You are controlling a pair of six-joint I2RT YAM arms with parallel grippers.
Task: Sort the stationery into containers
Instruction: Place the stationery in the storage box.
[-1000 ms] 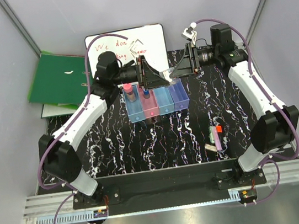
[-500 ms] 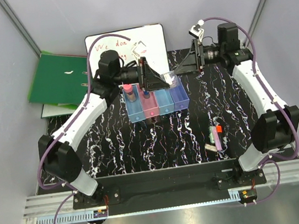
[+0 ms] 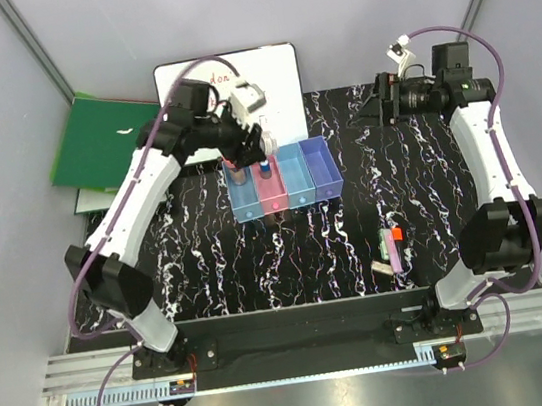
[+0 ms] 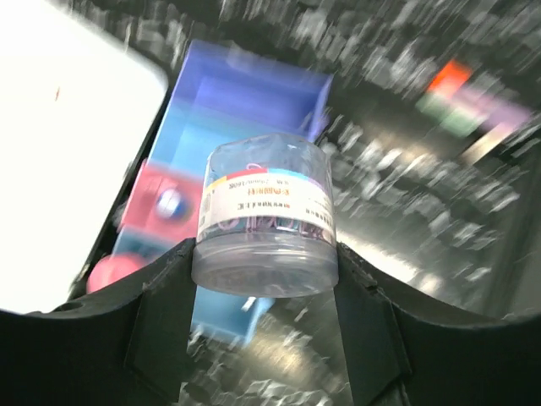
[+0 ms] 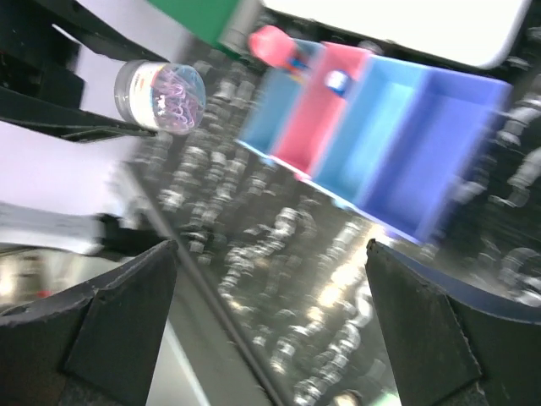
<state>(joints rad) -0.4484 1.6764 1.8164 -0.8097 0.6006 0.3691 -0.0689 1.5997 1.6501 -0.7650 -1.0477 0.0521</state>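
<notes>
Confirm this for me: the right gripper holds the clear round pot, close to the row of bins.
Not right: the left gripper holds the clear round pot, close to the row of bins, as the left wrist view shows. The right gripper is open and empty.

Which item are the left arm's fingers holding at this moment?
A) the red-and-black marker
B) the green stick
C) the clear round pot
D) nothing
C: in the left wrist view the clear round pot sits clamped between the left fingers, one on each side of it.
</notes>
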